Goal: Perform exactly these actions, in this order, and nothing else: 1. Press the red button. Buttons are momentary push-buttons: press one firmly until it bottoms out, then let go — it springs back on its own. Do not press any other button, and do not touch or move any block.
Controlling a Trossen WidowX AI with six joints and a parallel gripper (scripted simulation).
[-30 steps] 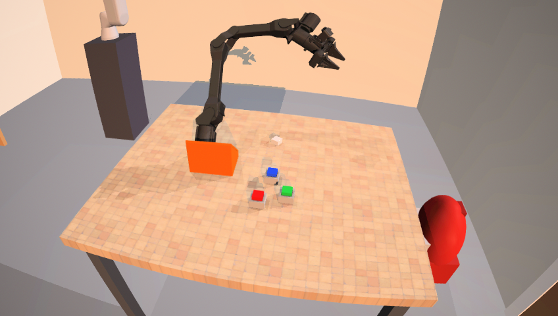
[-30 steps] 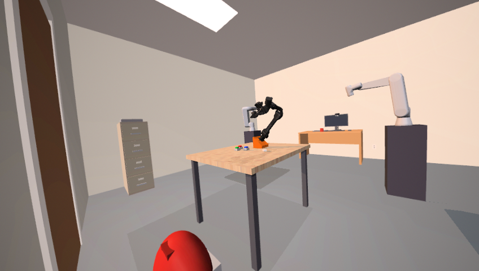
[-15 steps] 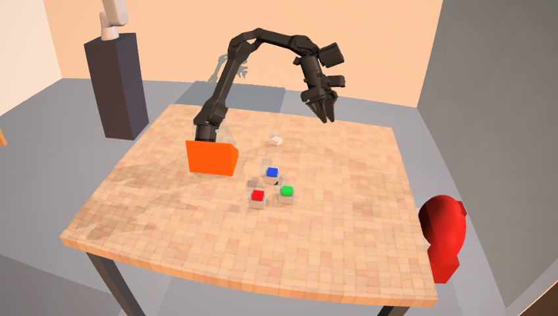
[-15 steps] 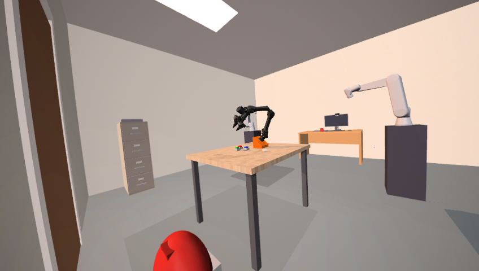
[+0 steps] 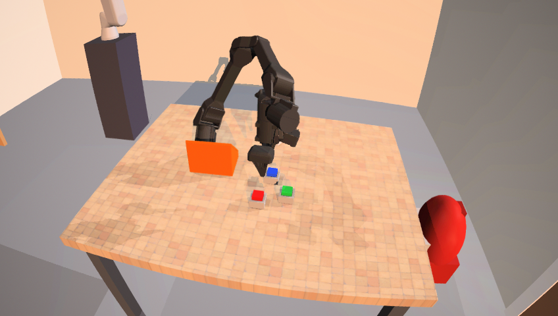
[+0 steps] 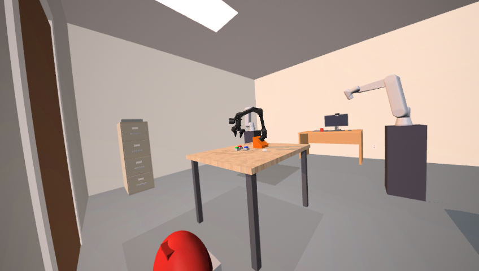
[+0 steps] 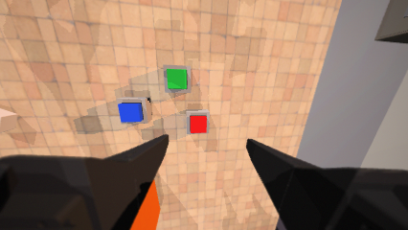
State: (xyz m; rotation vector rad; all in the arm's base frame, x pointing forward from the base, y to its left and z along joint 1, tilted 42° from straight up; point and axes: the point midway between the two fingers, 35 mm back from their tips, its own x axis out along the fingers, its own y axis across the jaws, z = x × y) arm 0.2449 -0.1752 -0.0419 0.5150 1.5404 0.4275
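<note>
The red button [image 5: 257,195] [image 7: 198,124] sits on a small grey housing on the table, its cap raised. My gripper [image 6: 237,136] [image 7: 208,140] is open and empty, pointing down well above the table. In the wrist view the red button shows just beyond the gap between the fingertips, slightly left of its middle. The green button [image 5: 287,191] [image 7: 176,79] stands beside the red one. The blue button [image 5: 272,172] [image 7: 130,112] stands farther back in the top view, partly behind no finger but close to one in the picture.
A pale block [image 6: 264,150] [image 7: 7,120] lies on the table, hidden behind the arm in the top view. An orange wedge [image 5: 211,158] [image 6: 258,142] stands at the arm's base. The wooden table [image 5: 176,226] has its far edge behind the arm.
</note>
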